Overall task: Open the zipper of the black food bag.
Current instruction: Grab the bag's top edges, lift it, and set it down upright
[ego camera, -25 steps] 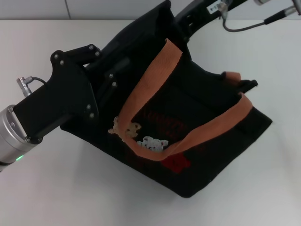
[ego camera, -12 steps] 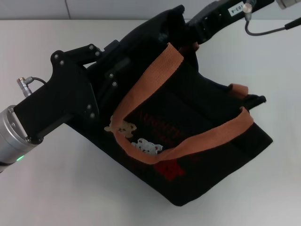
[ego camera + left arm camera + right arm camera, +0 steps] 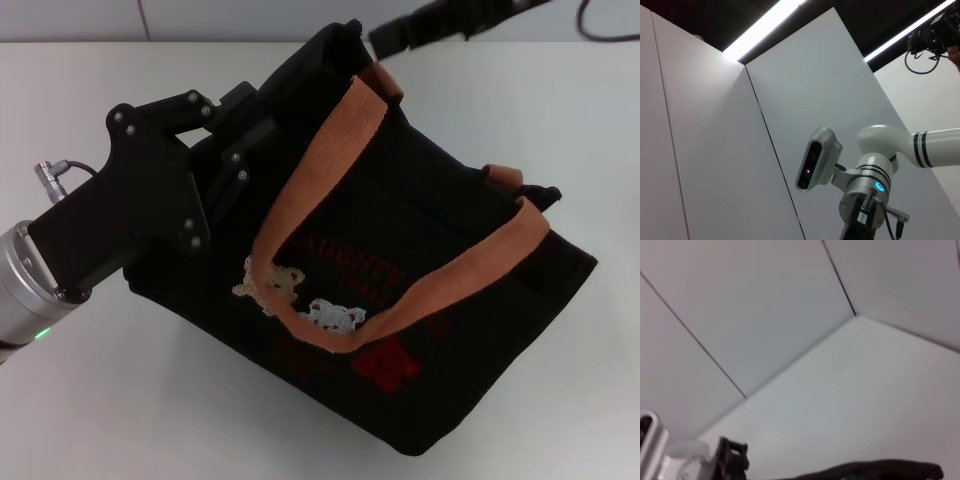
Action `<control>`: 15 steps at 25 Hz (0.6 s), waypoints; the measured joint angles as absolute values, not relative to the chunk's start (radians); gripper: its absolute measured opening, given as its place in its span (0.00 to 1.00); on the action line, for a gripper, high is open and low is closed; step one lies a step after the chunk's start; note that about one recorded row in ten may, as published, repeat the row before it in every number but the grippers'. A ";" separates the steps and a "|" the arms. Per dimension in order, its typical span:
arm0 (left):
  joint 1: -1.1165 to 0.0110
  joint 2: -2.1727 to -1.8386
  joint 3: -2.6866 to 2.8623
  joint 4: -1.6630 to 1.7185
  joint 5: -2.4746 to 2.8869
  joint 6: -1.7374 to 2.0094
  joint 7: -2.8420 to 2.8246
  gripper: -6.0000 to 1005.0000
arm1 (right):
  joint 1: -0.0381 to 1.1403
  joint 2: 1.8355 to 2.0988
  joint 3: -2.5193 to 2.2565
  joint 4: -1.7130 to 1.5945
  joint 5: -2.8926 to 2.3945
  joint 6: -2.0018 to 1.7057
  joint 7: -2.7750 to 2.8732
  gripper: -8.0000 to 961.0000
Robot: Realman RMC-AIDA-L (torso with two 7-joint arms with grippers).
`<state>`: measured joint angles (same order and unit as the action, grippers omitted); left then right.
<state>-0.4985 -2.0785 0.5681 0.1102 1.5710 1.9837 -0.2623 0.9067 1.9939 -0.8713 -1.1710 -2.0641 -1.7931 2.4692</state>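
black food bag (image 3: 420, 300) on white table (image 3: 120, 400), left claw (image 3: 235, 130) against its left end, right claw (image 3: 385, 40) at far rim, grips unclear

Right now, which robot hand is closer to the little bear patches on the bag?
Left. The left gripper presses against the black food bag near the bear patches; the right gripper is at its far top corner.

White flat wall panels (image 3: 715, 150) meeting at a dark seam, bright ceiling light strip (image 3: 765, 22) glowing overhead, grey oval wrist camera (image 3: 817, 159) facing outward, white jointed robot arm (image 3: 900, 147) extending sideways.
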 joint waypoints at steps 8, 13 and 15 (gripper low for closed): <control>-0.500 -2.077 0.574 0.113 1.571 1.985 -0.262 0.20 | 0.878 1.954 -0.881 -1.209 -2.034 -1.809 2.237 0.29; -0.500 -2.077 0.575 0.114 1.571 1.985 -0.262 0.20 | 0.870 1.980 -0.965 -1.323 -2.148 -1.794 2.230 0.42; -0.501 -2.077 0.575 0.114 1.571 1.985 -0.263 0.20 | 0.900 1.982 -0.969 -1.309 -2.167 -1.801 2.350 0.45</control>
